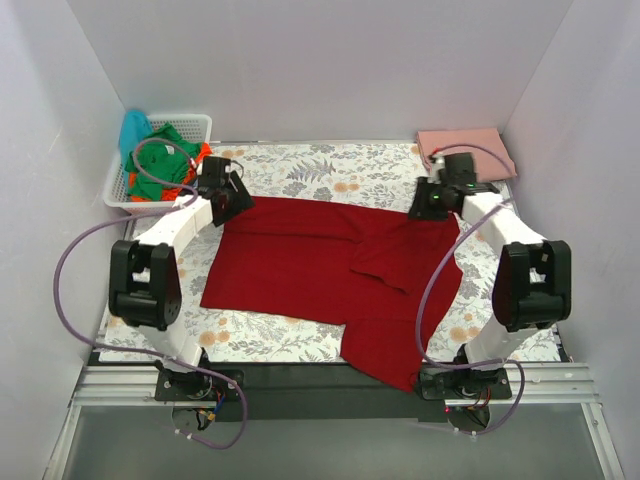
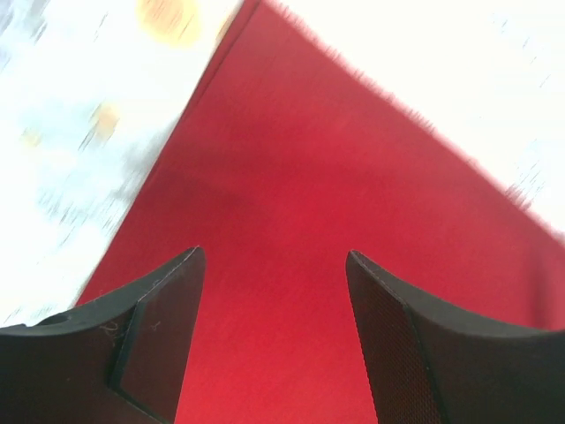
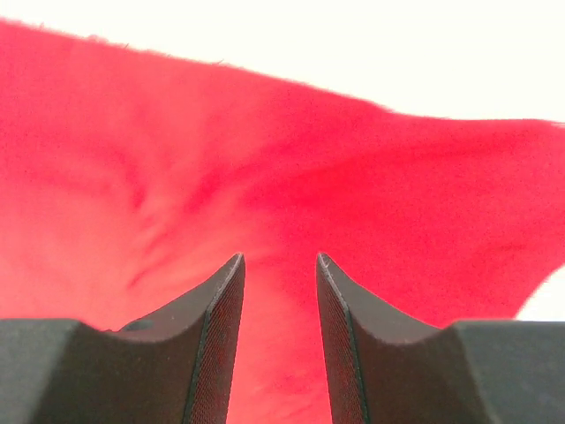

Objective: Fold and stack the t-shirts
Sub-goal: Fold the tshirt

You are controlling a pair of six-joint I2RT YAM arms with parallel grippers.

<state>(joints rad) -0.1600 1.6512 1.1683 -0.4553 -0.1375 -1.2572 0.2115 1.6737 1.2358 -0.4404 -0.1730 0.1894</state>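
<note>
A dark red t-shirt (image 1: 310, 265) lies spread on the flowered table, part folded, its near right part hanging over the front edge. My left gripper (image 1: 232, 205) is open just above the shirt's far left corner; the left wrist view shows red cloth (image 2: 300, 230) between the spread fingers (image 2: 159, 327). My right gripper (image 1: 428, 207) is open over the shirt's far right corner; red cloth (image 3: 265, 194) fills the right wrist view, with nothing held. A folded salmon pink shirt (image 1: 466, 150) lies at the back right. Green (image 1: 172, 160), orange and turquoise (image 1: 134, 128) shirts fill the basket.
A white lattice basket (image 1: 192, 125) stands at the back left corner. White walls close in the table on three sides. The flowered table cover (image 1: 330, 170) shows behind the red shirt and at the near left.
</note>
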